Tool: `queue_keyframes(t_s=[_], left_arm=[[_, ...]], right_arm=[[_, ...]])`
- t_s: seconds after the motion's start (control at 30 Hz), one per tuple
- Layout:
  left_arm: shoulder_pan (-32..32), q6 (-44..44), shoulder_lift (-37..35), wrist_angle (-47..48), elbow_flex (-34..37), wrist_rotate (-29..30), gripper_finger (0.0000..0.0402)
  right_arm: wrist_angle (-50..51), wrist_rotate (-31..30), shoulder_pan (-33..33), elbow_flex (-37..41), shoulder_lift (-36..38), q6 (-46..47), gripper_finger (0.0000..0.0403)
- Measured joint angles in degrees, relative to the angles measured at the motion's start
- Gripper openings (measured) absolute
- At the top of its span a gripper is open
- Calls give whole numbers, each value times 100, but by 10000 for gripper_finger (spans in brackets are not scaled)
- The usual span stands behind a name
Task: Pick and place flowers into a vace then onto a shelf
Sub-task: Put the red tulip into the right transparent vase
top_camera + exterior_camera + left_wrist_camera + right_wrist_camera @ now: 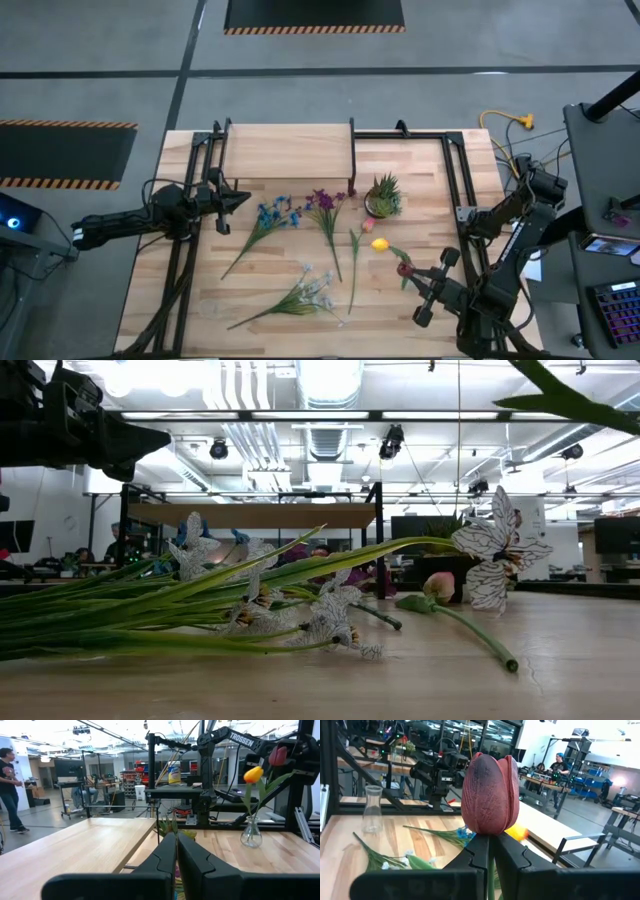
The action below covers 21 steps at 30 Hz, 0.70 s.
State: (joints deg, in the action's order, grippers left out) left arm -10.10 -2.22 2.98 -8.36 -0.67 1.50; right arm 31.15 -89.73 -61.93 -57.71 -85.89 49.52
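Loose flowers lie flat on the table: a blue stem (272, 215), a purple one (325, 205), a white spray (310, 290) and a pink bud (367, 226). A clear glass vase (251, 832) stands upright on the table with nothing in it (372, 810). The shelf (288, 150) stands on its legs at the far side. My right gripper (408, 272) (490, 840) hovers near the right edge, shut on a red tulip (487, 795). A yellow bloom (380, 243) stands in a second glass vase beside the red one. My left gripper (243, 199) (176, 837) hangs shut and empty by the shelf's near left corner. My right gripper pinches the tulip's green stem (491, 875) between its two fingers, just under the red bloom. The fingers come slanting from the table's near right side. The bloom stands upright above the fingertips. The flower is lifted clear of the table.
A small spiky potted plant (384, 197) sits by the shelf's right front leg. Black frame rails (455, 190) run along both sides of the table. Bare wood lies between the white spray and the right arm. People stand in the room behind.
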Motion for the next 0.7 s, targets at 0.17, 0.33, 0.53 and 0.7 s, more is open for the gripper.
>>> queue_keyframes(t_s=[0.17,0.33,0.53,0.7], left_arm=[[-1,0,0,0,0,0,0],[0,1,0,0,0,0,0],[0,0,0,0,0,0,0],[-1,0,0,0,0,0,0]], right_arm=[[-1,2,0,-46,2,-6,13],[-3,7,0,-97,22,-42,13],[-6,20,0,-98,28,-15,13],[-10,20,0,-98,32,-1,13]])
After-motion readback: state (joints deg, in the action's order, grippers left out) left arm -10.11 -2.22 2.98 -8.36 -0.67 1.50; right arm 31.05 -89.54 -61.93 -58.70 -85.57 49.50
